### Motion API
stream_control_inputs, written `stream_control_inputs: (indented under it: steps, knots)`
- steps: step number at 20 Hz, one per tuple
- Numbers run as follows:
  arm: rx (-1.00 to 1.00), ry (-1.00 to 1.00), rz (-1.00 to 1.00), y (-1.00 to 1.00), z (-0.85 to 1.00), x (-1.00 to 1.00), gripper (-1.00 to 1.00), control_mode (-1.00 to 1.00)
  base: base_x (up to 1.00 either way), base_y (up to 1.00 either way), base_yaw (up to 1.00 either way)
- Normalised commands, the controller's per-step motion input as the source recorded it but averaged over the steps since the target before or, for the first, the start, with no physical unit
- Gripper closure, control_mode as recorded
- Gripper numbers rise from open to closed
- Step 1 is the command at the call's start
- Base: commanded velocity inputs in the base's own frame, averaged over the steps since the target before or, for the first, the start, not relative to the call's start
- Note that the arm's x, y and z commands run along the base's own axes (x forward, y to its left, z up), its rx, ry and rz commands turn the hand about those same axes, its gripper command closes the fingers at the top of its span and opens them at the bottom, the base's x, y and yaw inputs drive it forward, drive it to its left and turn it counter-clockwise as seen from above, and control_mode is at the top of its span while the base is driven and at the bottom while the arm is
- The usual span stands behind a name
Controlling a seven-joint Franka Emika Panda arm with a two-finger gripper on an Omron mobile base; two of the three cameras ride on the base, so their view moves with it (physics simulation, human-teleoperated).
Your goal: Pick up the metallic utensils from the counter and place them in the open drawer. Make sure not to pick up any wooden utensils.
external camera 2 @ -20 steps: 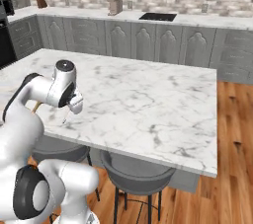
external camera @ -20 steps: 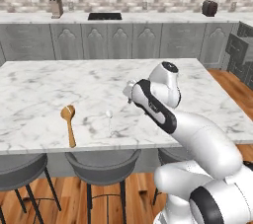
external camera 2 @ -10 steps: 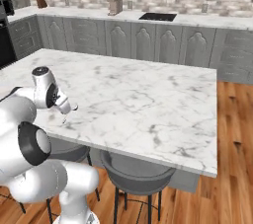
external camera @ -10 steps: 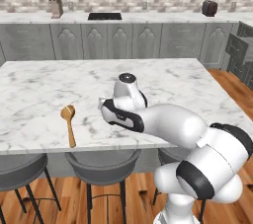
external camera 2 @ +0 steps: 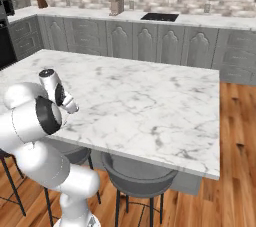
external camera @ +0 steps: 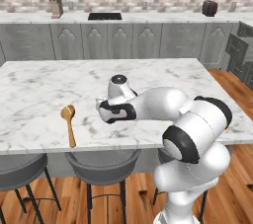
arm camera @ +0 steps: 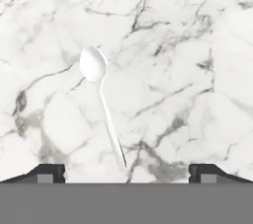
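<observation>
1. Since the earlier frames the arm has swung across the surface [external camera: 44, 90] from its right part toward the left and bent lower, so the hand now hangs over the front part of the marble, near the front edge.
2. The gripper [arm camera: 126, 171] is spread wide: in the hand view its two dark fingertips [arm camera: 47, 171] sit far apart at the bottom corners, with nothing between them.
3. The small pale silver spoon [arm camera: 101, 102] lies flat on the marble just ahead of the gripper, a little toward the left fingertip.
4. Its bowl points away from the gripper and its thin handle runs back toward the gap between the fingertips, ending just short of them.
5. Neither fingertip touches the spoon.
6. In the left base view the wooden spoon [external camera: 69, 123] lies to the left of the hand, well apart from it, bowl toward the far side and handle reaching toward the front edge.
7. In the right base view the hand [external camera 2: 62, 98] hangs at the left end of the island, tilted down at the marble.
8. Three grey stools [external camera 2: 137, 173] stand tucked under the front edge, below the gripper.
</observation>
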Motion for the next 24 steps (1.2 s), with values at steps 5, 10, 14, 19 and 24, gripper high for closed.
stream_control_inputs:
  steps: [5,10,14,19,24]
  knots:
    - [-0.01,0.04,0.0,0.0,-0.14,0.42,-1.0,-1.0,0.0,0.0,0.0]
    - [-0.02,0.0,0.0,0.12,-0.15,0.59,-1.0,-1.0,0.0,0.0,0.0]
    - [-0.08,0.03,0.01,0.01,-0.29,0.26,-1.0,-1.0,0.0,0.0,0.0]
    - [-0.05,0.05,0.01,-0.02,-0.27,0.02,-1.0,-1.0,0.0,0.0,0.0]
    - [-0.05,0.07,0.0,0.07,-0.3,0.45,-1.0,-1.0,0.0,0.0,0.0]
